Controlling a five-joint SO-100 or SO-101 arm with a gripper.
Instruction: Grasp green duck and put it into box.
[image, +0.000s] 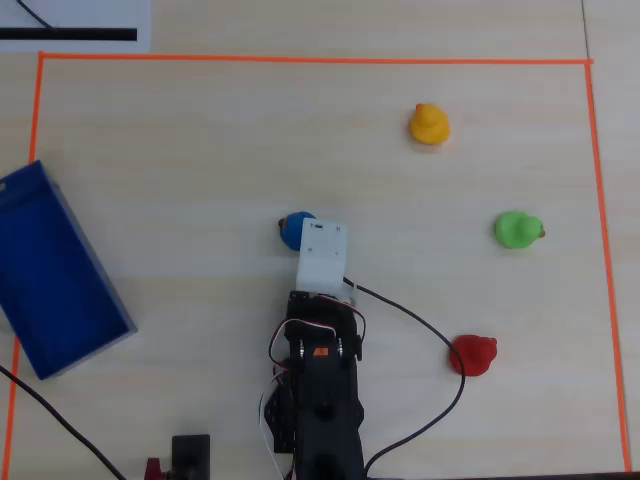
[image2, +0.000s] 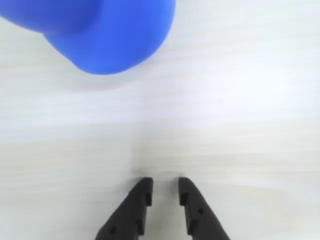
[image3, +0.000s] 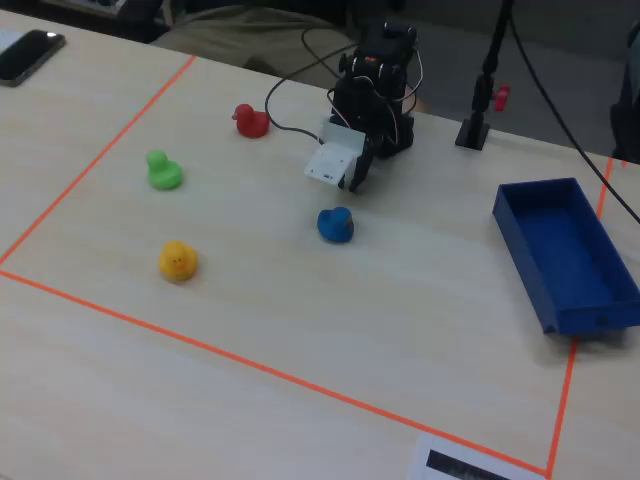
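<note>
The green duck stands on the wooden table at the right in the overhead view, and at the left in the fixed view. The box, a blue tray with low walls and nothing in it, lies at the left edge in the overhead view and at the right in the fixed view. My gripper hangs low over bare table with a narrow gap between its jaws and nothing in them. It is far from the green duck and close to a blue duck.
A blue duck sits just ahead of the arm's white camera mount. A yellow duck and a red duck stand on the green duck's side. Orange tape frames the work area. A cable runs near the red duck.
</note>
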